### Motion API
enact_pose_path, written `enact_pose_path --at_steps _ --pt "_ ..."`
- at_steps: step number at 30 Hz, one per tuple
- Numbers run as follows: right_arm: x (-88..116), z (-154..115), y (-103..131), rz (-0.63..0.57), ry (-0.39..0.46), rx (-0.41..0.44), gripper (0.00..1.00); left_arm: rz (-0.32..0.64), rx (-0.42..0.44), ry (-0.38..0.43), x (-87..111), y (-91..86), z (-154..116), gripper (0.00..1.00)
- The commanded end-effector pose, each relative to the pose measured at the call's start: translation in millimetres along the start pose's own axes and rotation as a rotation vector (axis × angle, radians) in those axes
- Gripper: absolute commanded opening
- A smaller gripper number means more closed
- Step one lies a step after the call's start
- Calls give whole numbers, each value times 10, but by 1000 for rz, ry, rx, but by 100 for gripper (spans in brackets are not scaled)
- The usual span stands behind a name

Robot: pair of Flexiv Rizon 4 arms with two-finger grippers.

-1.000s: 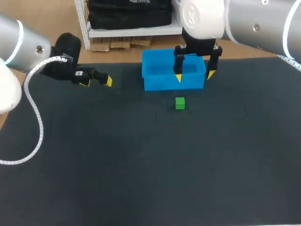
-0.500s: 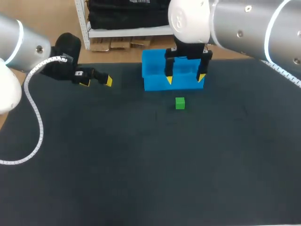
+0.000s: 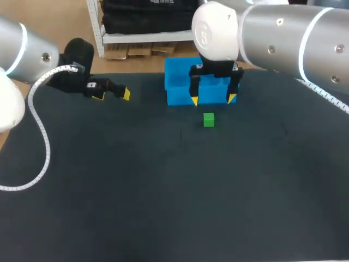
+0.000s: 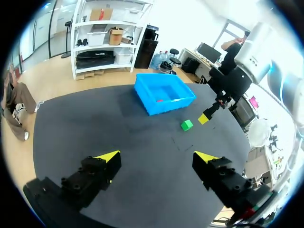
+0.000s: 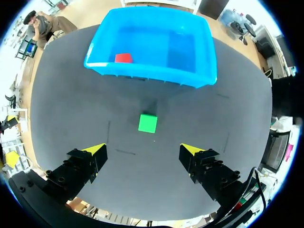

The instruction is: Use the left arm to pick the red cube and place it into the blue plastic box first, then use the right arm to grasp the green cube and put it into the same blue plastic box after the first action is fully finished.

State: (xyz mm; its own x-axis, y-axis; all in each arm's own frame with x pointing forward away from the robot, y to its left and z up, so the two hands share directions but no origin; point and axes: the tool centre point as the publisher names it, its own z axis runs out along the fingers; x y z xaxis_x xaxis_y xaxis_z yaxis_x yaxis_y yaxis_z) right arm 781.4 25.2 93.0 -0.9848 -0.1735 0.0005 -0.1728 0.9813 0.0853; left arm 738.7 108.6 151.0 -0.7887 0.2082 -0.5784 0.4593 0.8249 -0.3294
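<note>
"Tracking the right arm over that last second, what did you log?" asked the operator.

"It came forward off the blue plastic box (image 3: 177,97) and dropped lower. The right end effector (image 3: 212,99) had been over the box's inside. By this moment its yellow tips stood in front of the near wall, spread apart and holding nothing, roughly above the green cube (image 3: 209,119)."

"And the cube itself?"

"It had not moved. It sat on the counter (image 3: 163,196) just in front of the box. In the right wrist view it lay ahead of the fingers, lined up with the gap between them but not yet inside it."

"Was the first half done?"

"It looked so. The red cube (image 5: 123,58) lay inside the box, near one corner. The left end effector (image 3: 112,94) stayed parked well off to the left, fingers apart and empty, in the same spot throughout."

"So what did that shift mean?"

"I judged that the second action had begun, with the right arm closing on the green cube. It needed more descent before the fingers could straddle it, and the box wall close behind left little room for drift."
</note>
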Motion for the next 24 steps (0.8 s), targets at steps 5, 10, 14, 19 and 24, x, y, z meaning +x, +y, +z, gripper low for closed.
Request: enact_pose_path --at_steps 5,10,14,19,24 --pt "12 159 42 7 16 0 100 3 7 -5 12 12 -5 100" --pt "-3 220 56 18 10 -7 100 3 7 -5 12 12 -5 100" --pt "-7 285 82 19 6 -11 100 3 7 -5 12 12 -5 100" --pt "-6 371 114 14 14 -13 100 3 7 -5 12 12 -5 100" --pt "-20 443 150 5 13 -18 100 3 7 -5 12 12 -5 100"
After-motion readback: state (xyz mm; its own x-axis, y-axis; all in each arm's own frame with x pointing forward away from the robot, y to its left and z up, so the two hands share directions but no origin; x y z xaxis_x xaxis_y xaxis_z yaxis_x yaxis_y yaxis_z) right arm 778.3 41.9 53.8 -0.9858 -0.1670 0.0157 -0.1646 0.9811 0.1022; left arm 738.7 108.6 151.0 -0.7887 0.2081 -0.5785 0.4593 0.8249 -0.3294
